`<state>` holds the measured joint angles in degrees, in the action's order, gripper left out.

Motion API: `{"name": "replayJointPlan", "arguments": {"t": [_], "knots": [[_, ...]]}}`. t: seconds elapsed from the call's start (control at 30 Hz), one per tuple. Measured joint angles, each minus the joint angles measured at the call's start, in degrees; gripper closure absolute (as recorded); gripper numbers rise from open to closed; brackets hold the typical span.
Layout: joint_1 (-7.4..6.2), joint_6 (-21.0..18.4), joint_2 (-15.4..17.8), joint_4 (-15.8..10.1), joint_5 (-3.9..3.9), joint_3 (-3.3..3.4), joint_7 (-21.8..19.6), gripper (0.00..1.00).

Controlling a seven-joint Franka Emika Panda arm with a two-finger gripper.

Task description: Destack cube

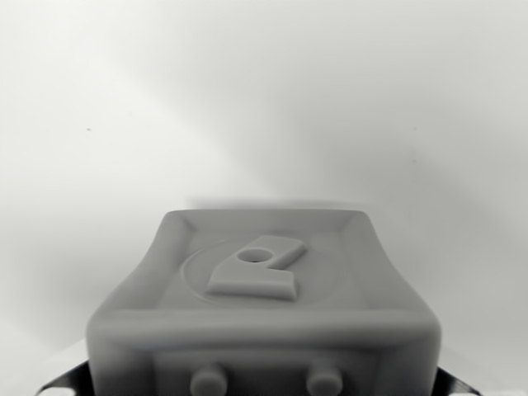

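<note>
Wrist view, the only one. A grey cube [264,309] fills the lower half of the frame, very close to the lens and slightly soft in focus. Its upward-facing side has a raised rim, a circular inset and an embossed mark with a small round hole in it. Its near face carries two round studs along the bottom edge of the frame. Behind it lies the desk [124,124], pale and featureless apart from a faint speck at upper left. A soft shadow sits just beyond the cube's far edge.

Claw: two dark metallic slivers show at the bottom corners, one on the wrist view's left and one on the right, flanking the cube. They may be finger parts, but too little shows. Whether the claw is spread or pinching the cube, I cannot tell.

Step in hand, as a judgement: the cube sits directly under the wrist, so this reads as the grasp or carry stage of the destack. No second cube is visible, so I cannot say whether this one rests on a stack or on the desk.

Next move calls for a confirmed grip, then a vertical motion without tilting.

Containers: none in view.
</note>
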<state>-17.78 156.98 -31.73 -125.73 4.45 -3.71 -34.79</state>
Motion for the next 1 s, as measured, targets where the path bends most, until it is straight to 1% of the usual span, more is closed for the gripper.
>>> {"name": "replayJointPlan", "arguments": {"t": [0.2, 0.5, 0.53, 1.0], "knots": [[-0.27, 0.78, -1.09, 0.37, 0.00, 0.27, 0.00, 1.00], [-0.42, 1.35, -1.88, 0.60, 0.00, 0.46, 0.00, 1.00], [-0.44, 1.36, -1.89, 0.61, 0.00, 0.48, 0.00, 0.00], [-0.47, 1.39, -1.90, 0.64, 0.00, 0.50, 0.00, 0.00]]}}
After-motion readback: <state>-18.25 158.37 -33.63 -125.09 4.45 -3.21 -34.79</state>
